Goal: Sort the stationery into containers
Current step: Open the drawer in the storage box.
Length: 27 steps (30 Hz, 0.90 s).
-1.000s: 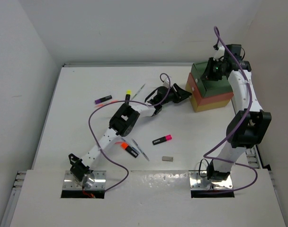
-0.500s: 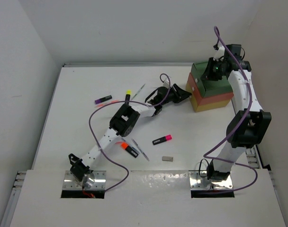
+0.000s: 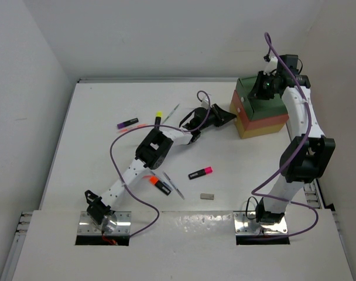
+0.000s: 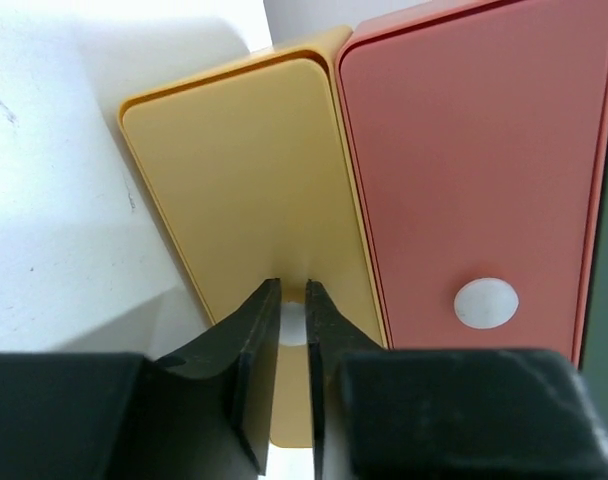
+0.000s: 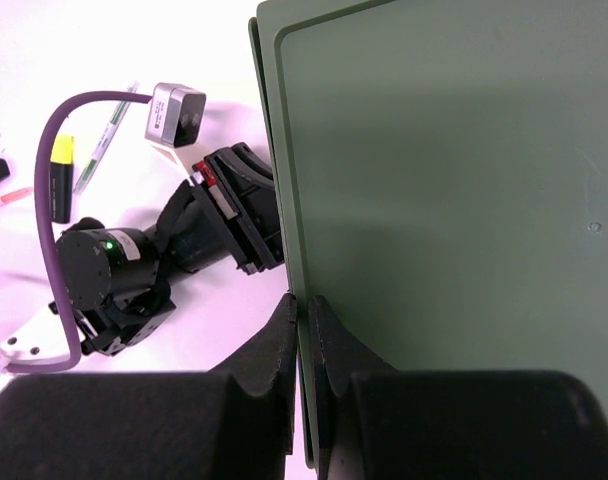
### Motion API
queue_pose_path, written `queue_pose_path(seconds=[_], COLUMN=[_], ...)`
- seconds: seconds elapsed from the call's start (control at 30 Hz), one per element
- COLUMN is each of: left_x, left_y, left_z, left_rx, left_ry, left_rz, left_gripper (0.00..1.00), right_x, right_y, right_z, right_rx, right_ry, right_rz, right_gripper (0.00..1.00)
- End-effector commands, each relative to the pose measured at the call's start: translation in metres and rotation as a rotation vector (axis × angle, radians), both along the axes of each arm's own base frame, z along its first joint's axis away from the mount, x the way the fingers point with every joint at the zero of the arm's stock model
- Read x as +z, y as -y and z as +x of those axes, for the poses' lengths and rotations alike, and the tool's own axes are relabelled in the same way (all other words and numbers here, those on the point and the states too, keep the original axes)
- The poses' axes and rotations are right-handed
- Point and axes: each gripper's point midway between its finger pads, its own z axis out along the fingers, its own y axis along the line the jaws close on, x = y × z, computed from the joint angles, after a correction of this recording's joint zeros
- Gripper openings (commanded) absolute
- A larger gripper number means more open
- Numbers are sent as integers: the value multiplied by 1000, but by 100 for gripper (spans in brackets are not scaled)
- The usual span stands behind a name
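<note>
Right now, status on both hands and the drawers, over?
Left hand jaws narrow around knob of yellow drawer, grip unconfirmed. Right hand clamped on green drawer edge. Pink highlighter loose on table; nothing blocking.

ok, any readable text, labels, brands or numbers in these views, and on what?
Nothing readable.
Pink highlighter: any print too small to tell.
Pen: greenish marks, too blurred to read.
Green drawer, coral drawer, yellow drawer: plain, no print.
</note>
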Motion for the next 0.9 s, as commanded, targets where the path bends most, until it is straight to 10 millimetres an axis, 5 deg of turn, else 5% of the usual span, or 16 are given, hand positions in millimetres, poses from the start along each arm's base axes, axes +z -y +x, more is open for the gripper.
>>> queue_pose_path(seconds=[0.0, 0.03, 0.1, 0.37, 0.87], left_x=[11, 9, 7, 6, 5], left_y=[17, 17, 16, 16, 8], left_z=[-25, -25, -25, -35, -10], left_rx=[-68, -68, -70, -93, -27], left_ry=[20, 14, 8, -20, 9], left_rz=[-37, -34, -29, -38, -24], left_gripper=[20, 38, 45, 41, 48], right_x=[-26, -27, -27, -28, -29], right_y=[-6, -6, -6, -6, -8], right_z=[-13, -13, -13, -12, -12], right_rx=[4, 5, 4, 1, 6], right_ry=[-117, -120, -119, -124, -126], right_rz=[15, 17, 15, 23, 27], right_gripper=[6, 6, 6, 6, 5])
